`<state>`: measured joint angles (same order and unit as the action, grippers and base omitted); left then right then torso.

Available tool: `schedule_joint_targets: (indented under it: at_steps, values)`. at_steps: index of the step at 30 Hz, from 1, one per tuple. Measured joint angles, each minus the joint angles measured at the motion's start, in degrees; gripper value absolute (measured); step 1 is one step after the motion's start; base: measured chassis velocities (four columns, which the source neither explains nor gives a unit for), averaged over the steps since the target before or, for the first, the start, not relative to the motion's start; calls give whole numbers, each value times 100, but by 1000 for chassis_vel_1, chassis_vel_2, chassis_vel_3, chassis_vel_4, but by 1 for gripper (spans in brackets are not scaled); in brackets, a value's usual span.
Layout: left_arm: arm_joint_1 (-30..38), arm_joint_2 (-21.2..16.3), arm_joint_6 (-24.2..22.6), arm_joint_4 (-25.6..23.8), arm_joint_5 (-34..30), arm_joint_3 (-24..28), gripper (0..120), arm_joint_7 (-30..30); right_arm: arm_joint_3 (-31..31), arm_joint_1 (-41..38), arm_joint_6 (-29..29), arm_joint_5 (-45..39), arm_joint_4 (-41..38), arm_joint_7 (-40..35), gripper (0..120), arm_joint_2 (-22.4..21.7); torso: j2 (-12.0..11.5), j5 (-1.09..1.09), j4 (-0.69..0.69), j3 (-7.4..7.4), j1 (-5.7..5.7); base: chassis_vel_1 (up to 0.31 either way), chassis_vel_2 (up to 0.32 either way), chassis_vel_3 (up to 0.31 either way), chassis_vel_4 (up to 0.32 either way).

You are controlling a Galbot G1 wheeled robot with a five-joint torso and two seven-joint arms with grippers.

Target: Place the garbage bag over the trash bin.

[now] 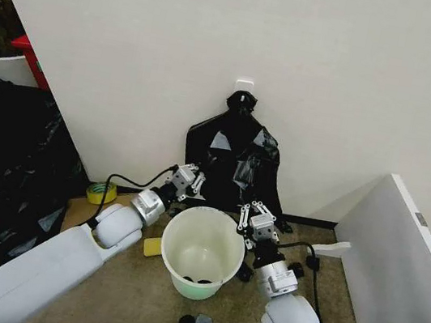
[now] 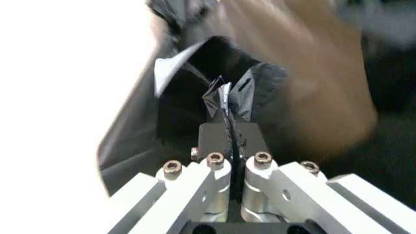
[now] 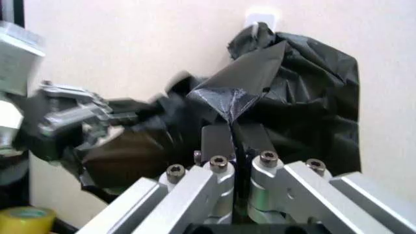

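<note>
Both hands pinch the garbage bag (image 1: 236, 161) hanging on the wall behind the trash bin (image 1: 203, 251): left hand (image 2: 227, 114) and right hand (image 3: 235, 122) each clench a fold (probably to spread its mouth over the rim).

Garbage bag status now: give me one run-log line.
garbage bag: hanging at wall behind trash bin | left pincer: shut on bag | right pincer: shut on bag | bin: uncovered

Glossy black garbage bag (image 1: 236, 158) against an off-white wall (image 1: 175, 57); cream-white trash bin (image 1: 203, 251) with pale green base; yellow-green tape roll (image 1: 101, 191) at lower left; brown floor (image 1: 144, 302).
</note>
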<state>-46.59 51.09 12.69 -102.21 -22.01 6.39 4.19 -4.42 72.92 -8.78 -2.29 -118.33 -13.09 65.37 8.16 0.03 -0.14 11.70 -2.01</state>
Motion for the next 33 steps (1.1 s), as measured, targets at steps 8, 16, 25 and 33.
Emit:
schedule_joint_targets:
  at_steps: [8,16,25,33]
  values:
    - [-1148,-117,-93,-1630,-1144,-949,0,284,13,434,769,-1492,-1080,-375,0,-163,1,1,0,-1,1,0,0,0,0]
    - [-1594,-228,-165,-2432,-1422,-1071,0,390,-372,1203,1260,-2741,-1939,-896,0,-58,1,1,-4,-1,1,0,0,0,0]
    - [-2323,-159,-189,-2771,-1309,-1131,0,423,-561,2027,1461,-3286,-2377,-1024,0,0,1,0,-1,-1,1,0,0,0,0]
    - [-2889,-82,-120,-2841,-996,-1211,0,383,-325,2228,1521,-3417,-2300,-1091,0,200,1,1,-1,-1,1,0,0,0,0]
